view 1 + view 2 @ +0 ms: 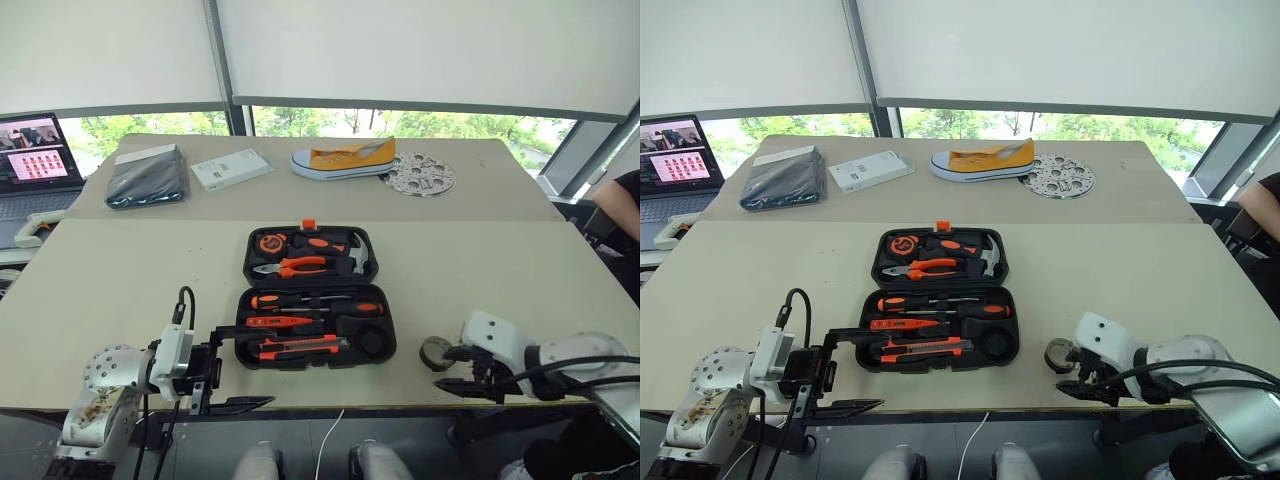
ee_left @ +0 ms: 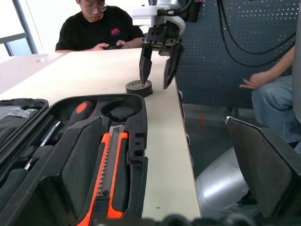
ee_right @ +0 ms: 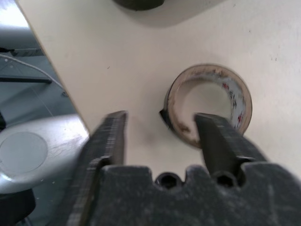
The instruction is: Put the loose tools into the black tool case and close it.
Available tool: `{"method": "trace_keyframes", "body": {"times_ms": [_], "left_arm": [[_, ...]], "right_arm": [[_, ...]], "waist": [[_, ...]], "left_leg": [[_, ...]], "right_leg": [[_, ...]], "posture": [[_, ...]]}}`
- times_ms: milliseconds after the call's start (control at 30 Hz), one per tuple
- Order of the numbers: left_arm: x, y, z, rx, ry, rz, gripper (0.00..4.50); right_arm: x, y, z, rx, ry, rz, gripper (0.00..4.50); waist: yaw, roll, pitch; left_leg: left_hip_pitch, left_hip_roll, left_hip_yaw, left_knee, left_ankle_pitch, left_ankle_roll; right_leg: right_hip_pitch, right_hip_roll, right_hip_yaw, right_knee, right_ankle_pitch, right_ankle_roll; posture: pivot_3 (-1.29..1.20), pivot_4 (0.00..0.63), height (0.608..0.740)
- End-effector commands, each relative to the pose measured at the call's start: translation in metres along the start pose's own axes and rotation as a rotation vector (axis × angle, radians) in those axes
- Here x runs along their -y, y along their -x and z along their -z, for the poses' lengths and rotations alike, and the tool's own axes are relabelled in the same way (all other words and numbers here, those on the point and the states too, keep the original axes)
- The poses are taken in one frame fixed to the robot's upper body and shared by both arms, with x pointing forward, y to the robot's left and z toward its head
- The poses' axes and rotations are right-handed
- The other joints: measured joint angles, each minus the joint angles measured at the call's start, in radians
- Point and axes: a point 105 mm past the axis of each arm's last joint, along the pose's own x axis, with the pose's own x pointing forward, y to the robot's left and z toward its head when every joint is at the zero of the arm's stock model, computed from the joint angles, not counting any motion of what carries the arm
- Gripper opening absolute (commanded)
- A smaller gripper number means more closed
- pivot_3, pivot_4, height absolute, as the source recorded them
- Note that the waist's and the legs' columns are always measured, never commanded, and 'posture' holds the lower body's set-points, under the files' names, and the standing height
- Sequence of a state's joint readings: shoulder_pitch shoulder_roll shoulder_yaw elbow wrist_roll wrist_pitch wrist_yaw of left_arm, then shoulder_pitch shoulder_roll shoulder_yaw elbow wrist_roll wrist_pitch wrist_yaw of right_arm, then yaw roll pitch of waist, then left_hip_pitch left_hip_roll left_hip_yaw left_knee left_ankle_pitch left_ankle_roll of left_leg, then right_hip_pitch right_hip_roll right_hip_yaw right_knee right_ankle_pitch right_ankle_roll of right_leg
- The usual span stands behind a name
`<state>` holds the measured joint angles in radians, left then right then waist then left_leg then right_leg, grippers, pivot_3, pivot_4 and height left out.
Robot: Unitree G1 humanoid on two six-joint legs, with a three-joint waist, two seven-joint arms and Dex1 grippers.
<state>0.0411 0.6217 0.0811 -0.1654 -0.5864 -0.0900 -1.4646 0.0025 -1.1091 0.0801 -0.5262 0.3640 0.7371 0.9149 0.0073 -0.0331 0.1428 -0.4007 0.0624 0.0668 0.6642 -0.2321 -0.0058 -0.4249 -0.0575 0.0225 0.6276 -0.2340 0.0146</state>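
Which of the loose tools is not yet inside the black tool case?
The small tape roll: it lies flat on the table, right of the black tool case; the knife and screwdrivers sit in slots.

Tape roll (image 3: 207,103) — near rim hidden behind one right finger (image 3: 221,141).

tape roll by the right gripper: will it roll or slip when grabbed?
The tape roll lies flat on the table, so rolling looks unlikely. It is probably light, so a finger could nudge it sideways. The hollow ring looks stiff enough to pinch by its wall.
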Motion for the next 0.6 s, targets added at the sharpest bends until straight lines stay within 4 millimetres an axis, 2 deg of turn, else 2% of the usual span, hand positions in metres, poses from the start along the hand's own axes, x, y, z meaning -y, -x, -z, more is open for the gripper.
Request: {"method": "trace_keyframes", "body": {"times_ms": [33, 133, 267, 400, 500, 600], "left_arm": [[0.001, -0.001, -0.007, 0.000, -0.046, 0.003, 4.50], [0.002, 0.001, -0.007, -0.005, -0.044, -0.012, 4.50], [0.001, 0.003, -0.009, 0.002, -0.035, -0.049, 4.50], [-0.005, 0.008, -0.012, 0.024, -0.015, -0.129, 4.50], [-0.006, 0.013, -0.010, 0.018, 0.006, -0.151, 4.50], [-0.010, 0.017, -0.010, 0.015, 0.012, -0.183, 4.50]], "right_arm": [[0.003, 0.000, -0.007, 0.017, 0.047, -0.004, 1.10], [0.006, 0.000, -0.008, 0.030, 0.063, -0.015, 0.01], [0.007, 0.005, -0.022, 0.089, 0.070, -0.050, 0.01], [-0.008, 0.011, -0.065, 0.254, 0.022, -0.190, 0.01], [-0.017, 0.001, -0.097, 0.342, 0.026, -0.286, 0.01], [-0.017, -0.022, -0.107, 0.320, 0.040, -0.314, 0.01]], "waist": [[0.001, 0.000, 0.000], [0.002, 0.000, 0.000], [0.002, 0.000, 0.000], [-0.008, -0.001, 0.001], [-0.011, -0.002, 0.001], [-0.017, -0.002, 0.002]], "left_leg": [[0.000, 0.000, 0.000, 0.000, 0.000, 0.000], [-0.001, 0.000, 0.000, 0.000, 0.000, 0.000], [0.000, 0.000, 0.000, 0.000, 0.000, 0.000], [0.001, 0.001, 0.000, 0.000, 0.000, 0.000], [0.002, 0.003, 0.000, 0.000, 0.000, 0.000], [0.002, 0.003, 0.000, 0.000, 0.000, 0.000]], "right_leg": [[0.000, 0.000, 0.000, 0.000, 0.001, 0.002], [0.000, 0.000, 0.000, 0.000, 0.001, 0.002], [0.000, 0.000, 0.000, 0.000, 0.001, 0.001], [0.000, 0.001, 0.000, 0.001, 0.001, 0.002], [0.000, 0.003, 0.000, 0.002, 0.002, 0.001], [0.000, 0.003, 0.000, 0.002, 0.002, 0.000]], "posture": [[0.00, 0.150, 0.740], [0.00, 0.150, 0.740], [0.00, 0.150, 0.740], [0.00, 0.150, 0.740], [0.00, 0.150, 0.740], [0.00, 0.150, 0.740]]}}
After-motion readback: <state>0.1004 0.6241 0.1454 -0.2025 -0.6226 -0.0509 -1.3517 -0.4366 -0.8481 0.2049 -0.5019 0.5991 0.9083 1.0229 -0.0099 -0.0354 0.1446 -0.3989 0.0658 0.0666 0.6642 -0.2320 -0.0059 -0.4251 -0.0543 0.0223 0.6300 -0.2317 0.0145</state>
